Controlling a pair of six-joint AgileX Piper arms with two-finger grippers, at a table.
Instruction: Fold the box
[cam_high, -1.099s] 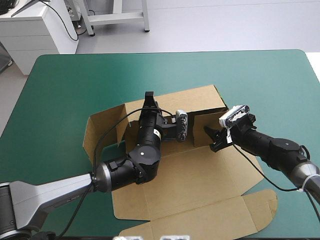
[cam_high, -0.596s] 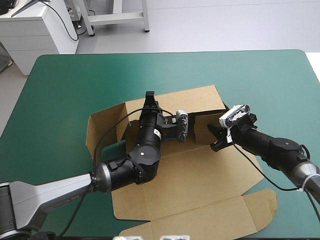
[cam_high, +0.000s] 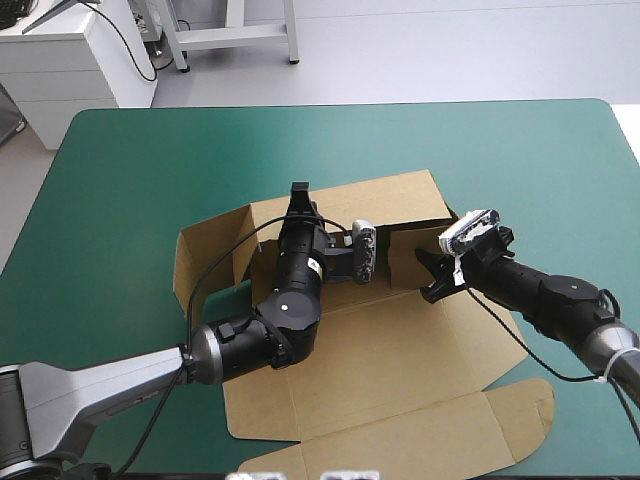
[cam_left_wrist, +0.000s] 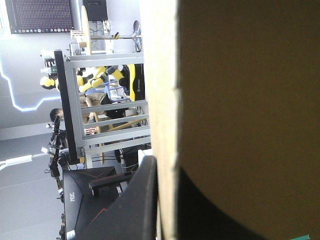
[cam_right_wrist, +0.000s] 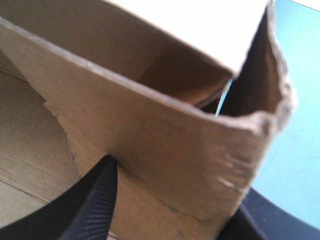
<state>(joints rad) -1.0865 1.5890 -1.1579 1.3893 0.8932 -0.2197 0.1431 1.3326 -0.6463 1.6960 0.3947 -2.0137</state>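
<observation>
The brown box (cam_high: 400, 350) lies half raised at the table's middle. Its back wall (cam_high: 390, 205) stands up, and my left gripper (cam_high: 298, 195) is shut on that wall's top edge. In the left wrist view the board's edge (cam_left_wrist: 165, 75) runs between the black fingers (cam_left_wrist: 142, 200) of the left gripper (cam_left_wrist: 167, 167). A short side flap (cam_high: 405, 258) stands at the wall's right end. My right gripper (cam_high: 428, 277) is closed on it. In the right wrist view that flap (cam_right_wrist: 165, 130) sits between the fingers (cam_right_wrist: 95, 200) of the right gripper (cam_right_wrist: 180, 185).
The box's left side wall (cam_high: 205, 260) leans up and outward. The lid panel (cam_high: 420, 430) lies flat toward the near edge of the table. Bare teal-green cover (cam_high: 150, 160) surrounds the box on the left, the far side and the right.
The box's left side wall has drawn in slightly toward the middle. Both arms have barely moved.
</observation>
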